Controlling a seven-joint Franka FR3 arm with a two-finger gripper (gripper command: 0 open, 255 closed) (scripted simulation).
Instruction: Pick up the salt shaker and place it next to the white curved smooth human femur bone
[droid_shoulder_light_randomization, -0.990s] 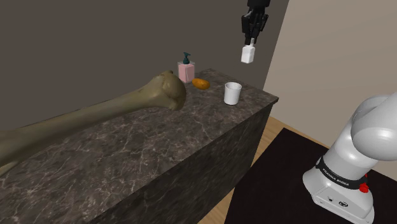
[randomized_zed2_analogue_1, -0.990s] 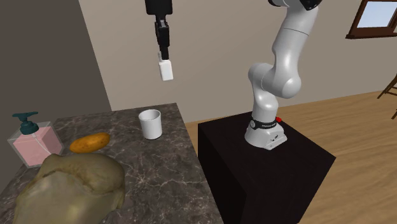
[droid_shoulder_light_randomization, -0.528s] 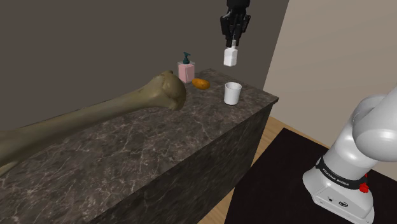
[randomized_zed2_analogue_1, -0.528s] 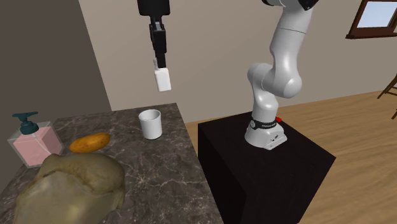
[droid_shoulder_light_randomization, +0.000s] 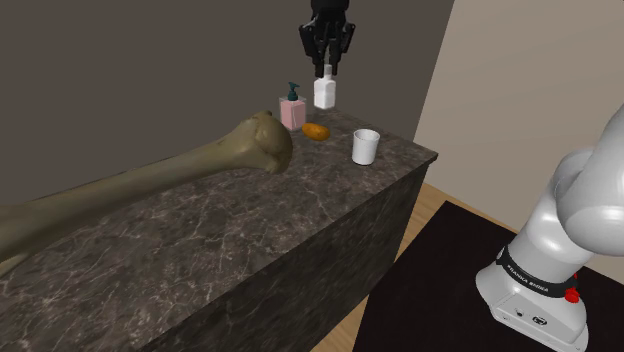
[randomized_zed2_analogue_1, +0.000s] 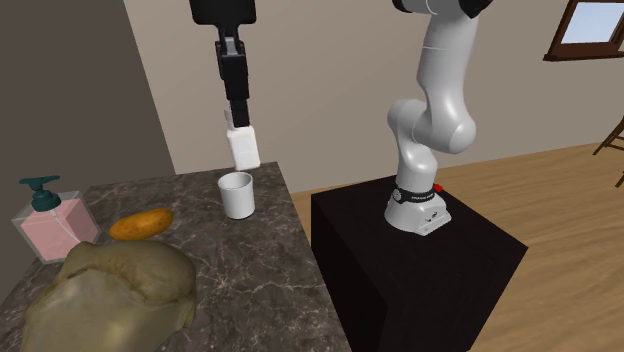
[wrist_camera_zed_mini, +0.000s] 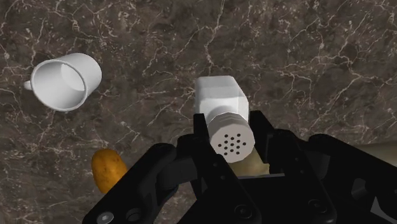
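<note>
End effector with salt shaker shifted toward shoulder view's left, slightly lower.

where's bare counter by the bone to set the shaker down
Bare: the wide strip between the bone and the counter's front edge, and the gap between the bone's knobby end and the white mug. Crowded: the far end, with soap dispenser and orange lump.

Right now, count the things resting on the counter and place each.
4. The bone lies along the counter; the pink soap dispenser stands past its knob; the orange lump lies beside that; the white mug stands near the counter's end. The bone may hide more.
</note>
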